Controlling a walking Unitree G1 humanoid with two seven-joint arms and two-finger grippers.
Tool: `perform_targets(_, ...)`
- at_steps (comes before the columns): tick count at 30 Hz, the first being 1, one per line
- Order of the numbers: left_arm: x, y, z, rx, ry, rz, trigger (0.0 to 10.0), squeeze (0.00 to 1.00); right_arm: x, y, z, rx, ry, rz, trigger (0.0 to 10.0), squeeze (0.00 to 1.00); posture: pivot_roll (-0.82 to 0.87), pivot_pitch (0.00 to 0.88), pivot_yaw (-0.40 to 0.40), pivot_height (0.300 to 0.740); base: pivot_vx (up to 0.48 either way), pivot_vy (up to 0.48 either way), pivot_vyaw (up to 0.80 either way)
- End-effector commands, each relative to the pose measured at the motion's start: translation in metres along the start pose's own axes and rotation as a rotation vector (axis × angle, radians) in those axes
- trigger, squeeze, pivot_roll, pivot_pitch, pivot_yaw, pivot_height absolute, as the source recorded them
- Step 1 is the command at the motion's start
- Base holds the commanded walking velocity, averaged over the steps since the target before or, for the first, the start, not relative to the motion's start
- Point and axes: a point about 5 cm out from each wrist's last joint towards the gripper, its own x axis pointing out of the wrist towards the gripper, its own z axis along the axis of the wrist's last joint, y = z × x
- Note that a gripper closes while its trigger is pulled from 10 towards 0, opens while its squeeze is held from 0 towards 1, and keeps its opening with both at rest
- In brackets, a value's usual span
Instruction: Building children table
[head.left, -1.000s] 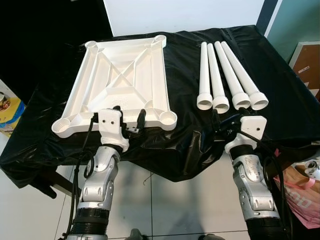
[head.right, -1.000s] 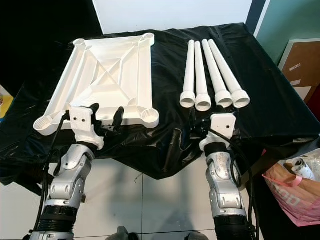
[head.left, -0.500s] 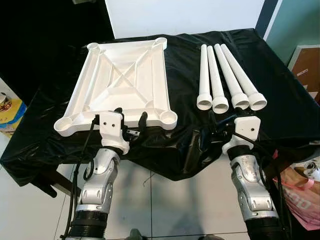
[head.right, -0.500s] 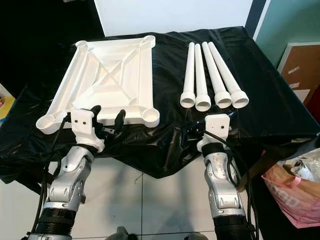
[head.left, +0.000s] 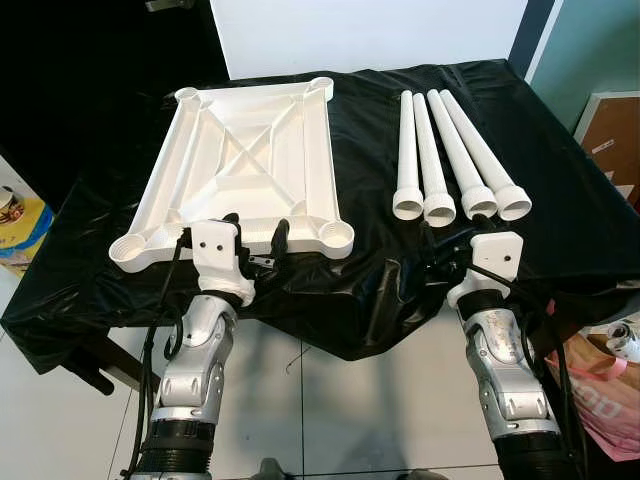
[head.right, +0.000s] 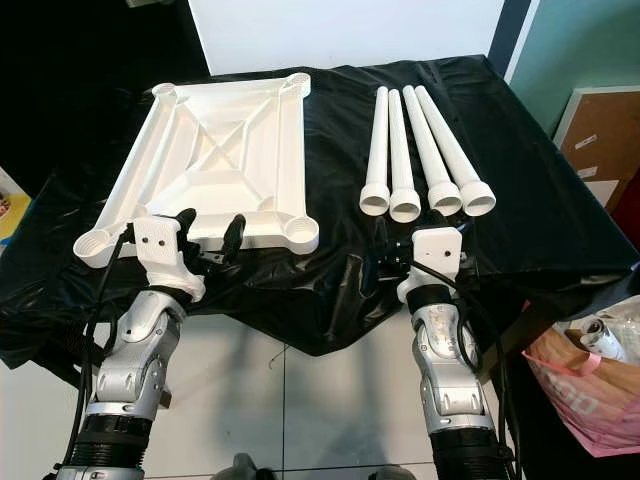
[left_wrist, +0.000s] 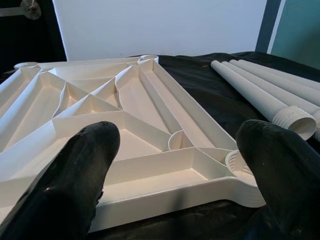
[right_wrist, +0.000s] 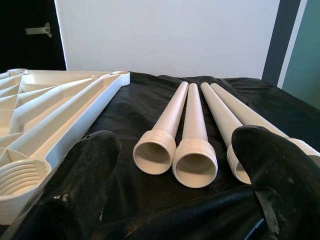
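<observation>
A white plastic tabletop (head.left: 245, 160) lies upside down on the left of the black-covered table, ribs up, with a round threaded socket (head.left: 337, 236) at each corner. Several white tube legs (head.left: 450, 150) lie side by side on the right, their threaded open ends toward me. My left gripper (head.left: 255, 232) stands open just before the tabletop's near edge (left_wrist: 165, 187), touching nothing. My right gripper (head.left: 447, 240) is open too, just short of the legs' near ends (right_wrist: 195, 162), with nothing between its fingers.
The black cloth (head.left: 370, 290) hangs over the table's front edge onto white floor tiles. A pink bag (head.left: 600, 395) stands on the floor at the right, a yellow box (head.left: 15, 215) at the left. A white wall (head.left: 370, 30) is behind the table.
The view has shifted slightly. Both grippers stay open at about the same spots by the table's front edge; tabletop and legs have not moved.
</observation>
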Motion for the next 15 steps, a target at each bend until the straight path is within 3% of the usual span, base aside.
perform_targets(1, 0.0005, 0.0003, 0.0000, -0.007, 0.008, -0.012, 10.0, 0.00, -0.0003, 0.0005, -0.0014, -0.008, 0.001, 0.002, 10.0, 0.00, 0.01, 0.040, 0.034, 0.740, 0.000, 0.000, 0.00)
perform_targets(15, 0.0008, 0.0004, 0.0014, -0.023, 0.004, -0.016, 10.0, 0.00, 0.0012, -0.0059, -0.0017, -0.027, 0.005, -0.015, 10.0, 0.00, 0.01, 0.051, 0.031, 0.740, 0.000, 0.000, 0.00)
